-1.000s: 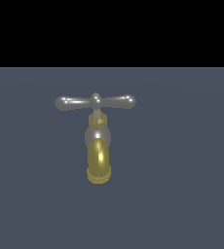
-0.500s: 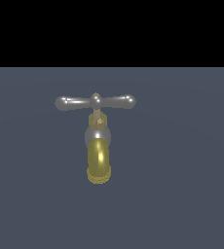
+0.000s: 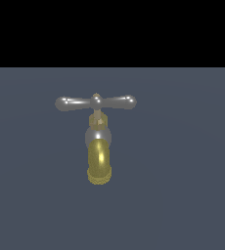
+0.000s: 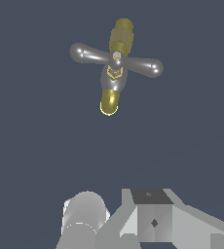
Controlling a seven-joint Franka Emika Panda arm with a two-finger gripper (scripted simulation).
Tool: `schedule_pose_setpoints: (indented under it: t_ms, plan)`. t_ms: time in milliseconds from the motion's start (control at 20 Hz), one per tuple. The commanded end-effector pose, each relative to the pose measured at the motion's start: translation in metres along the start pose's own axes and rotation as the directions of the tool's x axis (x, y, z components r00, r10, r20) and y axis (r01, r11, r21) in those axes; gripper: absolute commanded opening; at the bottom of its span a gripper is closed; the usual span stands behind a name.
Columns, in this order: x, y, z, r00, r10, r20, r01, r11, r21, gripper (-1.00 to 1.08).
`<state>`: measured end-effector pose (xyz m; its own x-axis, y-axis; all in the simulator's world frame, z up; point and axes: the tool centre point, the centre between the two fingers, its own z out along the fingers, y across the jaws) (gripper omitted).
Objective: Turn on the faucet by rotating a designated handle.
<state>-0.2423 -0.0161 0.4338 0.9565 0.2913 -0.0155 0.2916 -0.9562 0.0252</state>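
The gripper (image 4: 133, 228) is showing only in the wrist view, as pale grey housing and a rounded cylinder at the frame's edge; its fingertips are not clearly showing, so I cannot tell whether it is released or clenched, and nothing is sitting in it. It is hanging well apart from the faucet (image 4: 115, 73), with a broad stretch of bare dark tabletop (image 4: 46, 146) lying between them, and in the exterior view no part of the arm is appearing at all. Ahead of the camera the faucet is standing alone, away from any visible tabletop edge, its golden spout (image 3: 99, 163) curving down toward the exterior camera and ending in a ribbed rim. The handle (image 3: 96, 102) is sitting on top of the brass stem, its long axis running across the exterior view from that view's left to its right, level, and crossing the spout's line nearly at right angles. In the wrist view that same crossbar (image 4: 116, 59) is lying at a slight slant. Judging from this, the coming move is depending on closing the gap toward one bulbous end and pushing it sideways around the stem.
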Motion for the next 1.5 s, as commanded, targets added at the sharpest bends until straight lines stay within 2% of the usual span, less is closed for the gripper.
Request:
schedule_pose_setpoints:
  t_ms: [0, 350, 700, 1050, 1450]
  plan:
    - [0.002, 0.006, 0.011, 0.998, -0.063, -0.001, 0.063, 0.998, 0.000, -1.00]
    - [0.011, 0.023, 0.042, 0.972, -0.236, -0.005, 0.236, 0.972, 0.001, -1.00]
    - [0.023, 0.039, 0.074, 0.916, -0.402, -0.009, 0.402, 0.916, 0.000, -1.00]
    - [0.038, 0.052, 0.105, 0.832, -0.555, -0.012, 0.555, 0.832, -0.001, -1.00]
    - [0.057, 0.064, 0.140, 0.707, -0.707, -0.015, 0.707, 0.707, -0.003, -1.00]
